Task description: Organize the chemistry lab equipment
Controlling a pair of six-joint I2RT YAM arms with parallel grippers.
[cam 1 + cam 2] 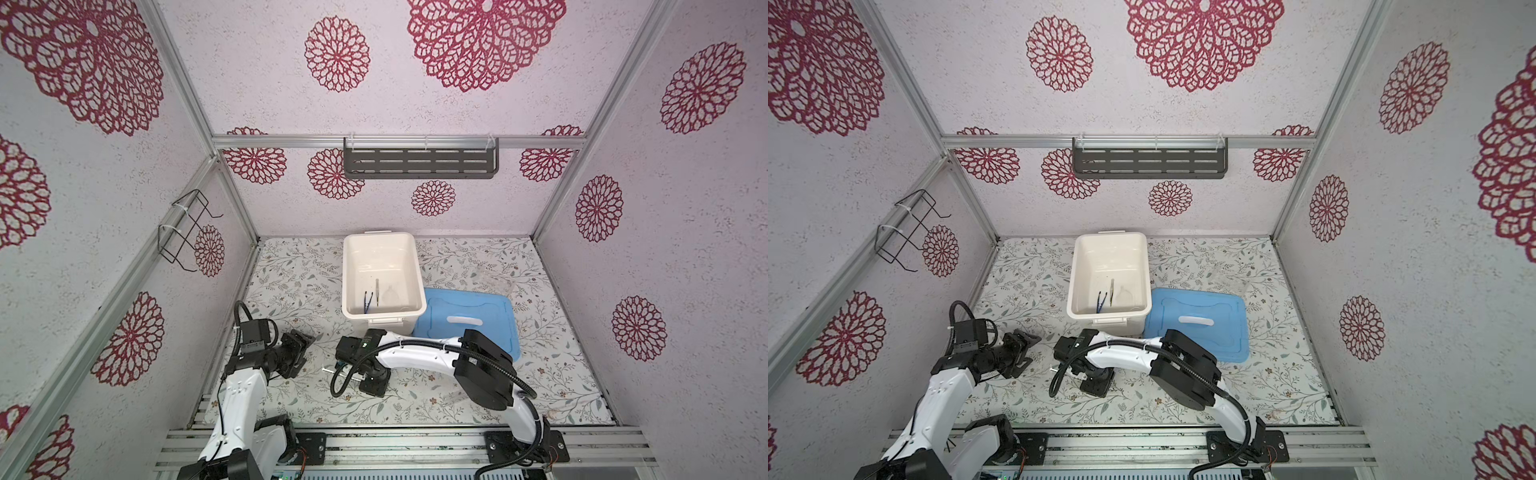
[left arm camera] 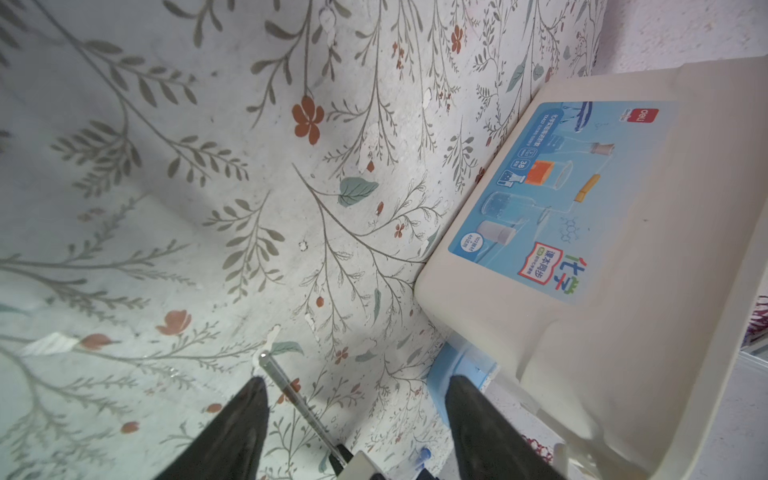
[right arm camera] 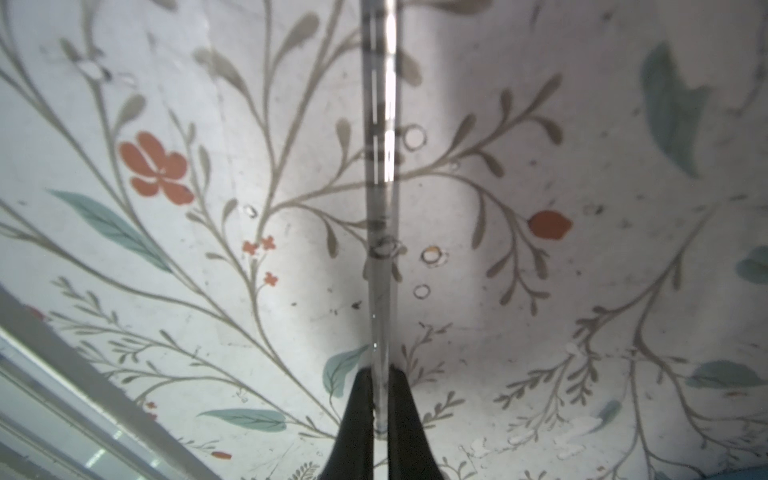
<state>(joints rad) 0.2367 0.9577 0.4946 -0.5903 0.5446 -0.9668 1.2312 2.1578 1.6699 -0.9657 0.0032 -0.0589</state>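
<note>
Top views, white bin (image 1: 353, 266): open, at the back middle of the counter (image 1: 291, 282). The blue lid (image 1: 469, 316) lies against its right front corner.
Top views, inside the bin: dark-blue tweezers (image 1: 367, 302), a slim grey stick (image 1: 377, 291) and a small transparent vessel (image 1: 390, 296) lie side by side near the front wall.
Top views, clear rack (image 1: 492, 281): on the counter right of the bin, behind the lid.
Top views, arms: the right arm (image 1: 415, 347) reaches across in front of the bin. The left gripper (image 1: 308, 352) sits front-left of the bin, spread.
Top views, thin marked glass stick (image 1: 327, 369): in front of the bin, between the left gripper and the right arm's wrist.
Left wrist view: the fingers (image 2: 249, 419) are wide apart with nothing pinched. The stick shows beyond them, and the bin's labelled wall stands alongside.
Right wrist view, right gripper (image 3: 381, 376): pressed together on the stick's near end. The stick points straight away over the counter.
</note>
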